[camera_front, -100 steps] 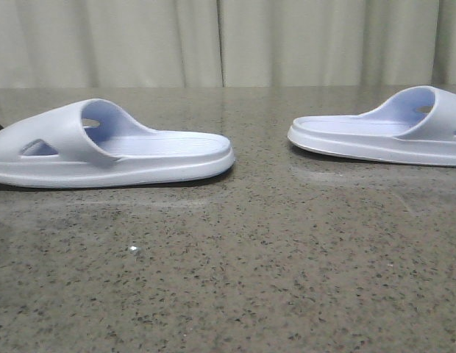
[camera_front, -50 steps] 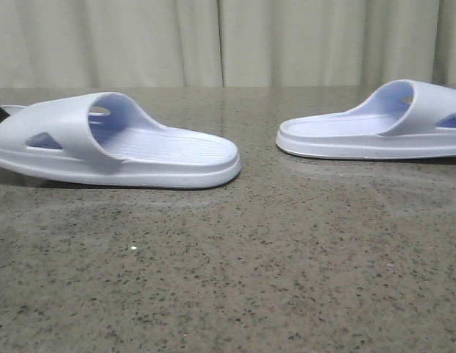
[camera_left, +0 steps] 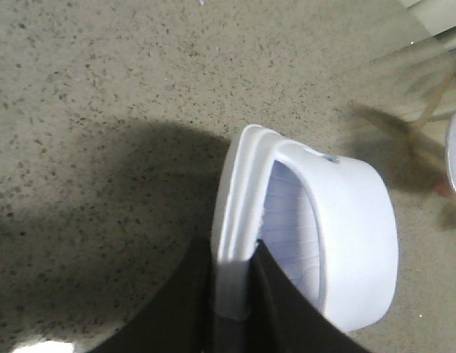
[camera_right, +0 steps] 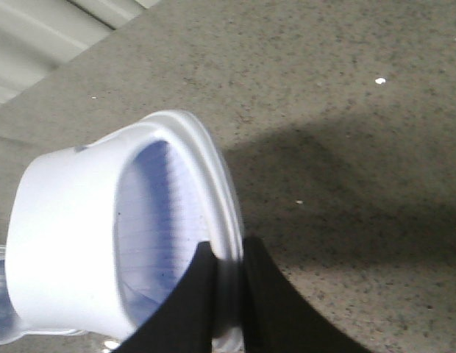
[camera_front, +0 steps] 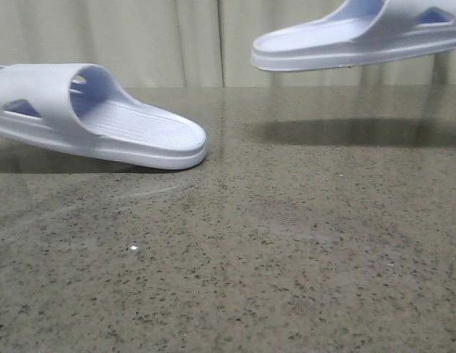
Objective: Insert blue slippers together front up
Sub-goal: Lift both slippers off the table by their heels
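Both pale blue-white moulded foam slide slippers are pinched only by a thin edge of sole: the left one (camera_front: 95, 121) is clamped by the left end effector (camera_left: 232, 294) with its heel dipped toward the speckled stone counter (camera_front: 287, 243), the right one (camera_front: 360, 37) is held well above it by the right end effector (camera_right: 226, 294). With so little foam gripped, a slipper could probably be twisted or dropped when the two get pushed together, tbh.

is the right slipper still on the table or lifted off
Lifted off. In the front view the right slipper hangs clear above the table, its shadow separate below; the right tool pinches its sole edge.
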Robot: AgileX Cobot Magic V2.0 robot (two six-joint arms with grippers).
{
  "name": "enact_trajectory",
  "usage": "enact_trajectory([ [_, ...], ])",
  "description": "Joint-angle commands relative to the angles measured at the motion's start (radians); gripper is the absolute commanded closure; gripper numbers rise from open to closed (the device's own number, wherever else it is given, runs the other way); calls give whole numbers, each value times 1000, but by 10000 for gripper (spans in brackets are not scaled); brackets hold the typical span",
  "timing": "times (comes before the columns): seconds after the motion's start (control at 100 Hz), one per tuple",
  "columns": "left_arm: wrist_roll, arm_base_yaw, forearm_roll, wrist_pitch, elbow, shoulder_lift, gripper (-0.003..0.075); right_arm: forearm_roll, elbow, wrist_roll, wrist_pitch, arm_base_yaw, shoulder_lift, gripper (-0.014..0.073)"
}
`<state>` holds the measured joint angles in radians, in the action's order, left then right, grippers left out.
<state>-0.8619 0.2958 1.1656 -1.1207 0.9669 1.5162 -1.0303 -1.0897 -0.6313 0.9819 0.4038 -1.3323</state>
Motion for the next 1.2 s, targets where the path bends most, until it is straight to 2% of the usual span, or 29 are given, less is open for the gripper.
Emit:
enact_trajectory([
  [0.0,-10,4,99,-49,29,-27,705,-115,-48,-31,45,8,34,701],
  [0.07,-15,4,117,-61,29,-27,705,-153,-48,-54,74,8,34,701],
  [0.32,-41,4,223,-112,29,-27,705,-165,-48,-66,126,6,34,701],
  [0.58,-54,-4,286,-145,29,-27,705,-171,-48,-74,134,-43,27,701],
  [1.19,-56,-143,365,-145,31,-27,705,-221,-48,-109,83,-149,-93,701],
])
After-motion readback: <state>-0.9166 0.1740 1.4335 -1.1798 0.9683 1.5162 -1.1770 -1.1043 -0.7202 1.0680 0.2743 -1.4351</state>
